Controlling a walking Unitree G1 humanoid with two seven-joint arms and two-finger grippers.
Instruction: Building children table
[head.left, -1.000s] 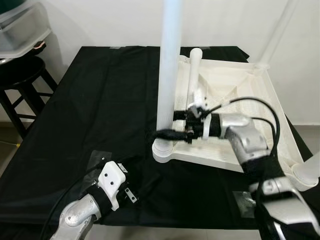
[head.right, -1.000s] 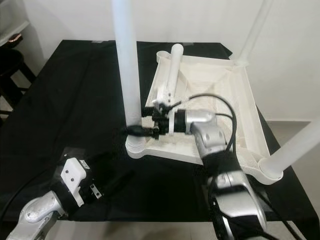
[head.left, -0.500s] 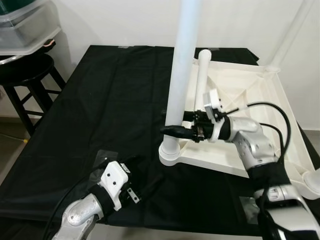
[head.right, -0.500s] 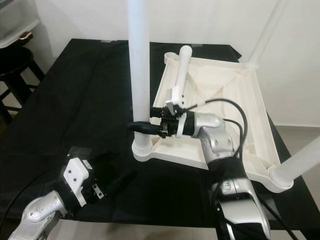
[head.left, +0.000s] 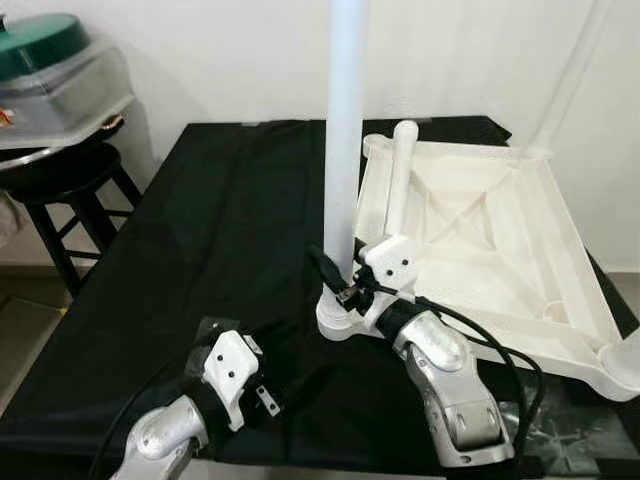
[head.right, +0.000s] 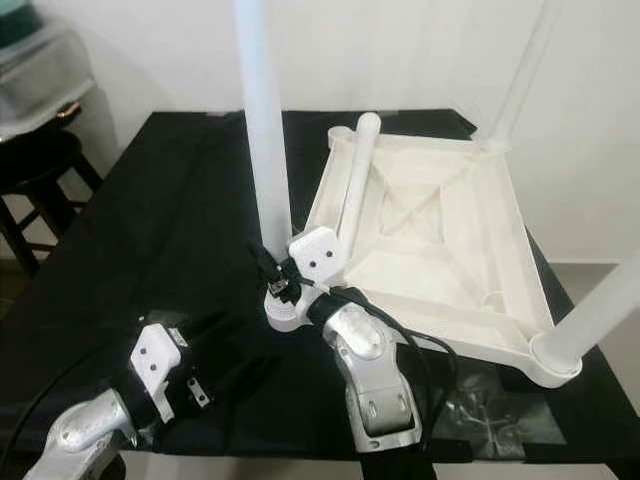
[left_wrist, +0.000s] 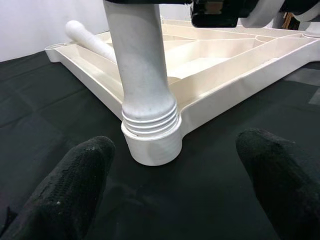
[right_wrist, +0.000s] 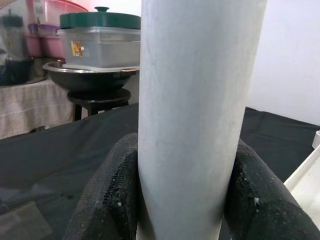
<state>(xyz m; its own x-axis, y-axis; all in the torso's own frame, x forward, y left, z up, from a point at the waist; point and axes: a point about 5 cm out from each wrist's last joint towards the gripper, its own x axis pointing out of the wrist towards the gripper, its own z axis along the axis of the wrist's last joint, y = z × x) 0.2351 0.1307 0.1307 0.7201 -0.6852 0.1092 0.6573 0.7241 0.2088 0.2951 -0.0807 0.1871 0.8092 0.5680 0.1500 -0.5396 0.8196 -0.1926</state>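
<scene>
Two fingers of the right gripper (head.left: 338, 280) closed on the upright leg (head.left: 343, 150), one pad (right_wrist: 107, 197) pressed to each side of the white tube just above its threaded foot. Below those jaws, leg screwed into the corner socket (head.left: 340, 320) of the upturned tabletop (head.left: 480, 250), threads partly visible above the socket rim. Beyond the jaws, a loose leg (head.left: 400, 185) lying slanted inside the tabletop's ribbed underside, its rounded end up over the far rim. Past the leg from the right wrist, a stool (right_wrist: 100, 100) bearing a metal bowl (right_wrist: 90, 75) and a clear bin (right_wrist: 100, 47) with a green lid. Left gripper (head.left: 285, 385) low over the black cloth (head.left: 200, 230), jaws spread wide and holding nothing, fingers (left_wrist: 70, 185) to either side of the socket yet well short of it, socket and leg base centred straight ahead between them. More legs standing at other corners of the tabletop: one (head.left: 570, 80) at the far right corner, another (head.right: 600, 320) at the near right corner. Whole tabletop resting on the cloth, ribs up.
</scene>
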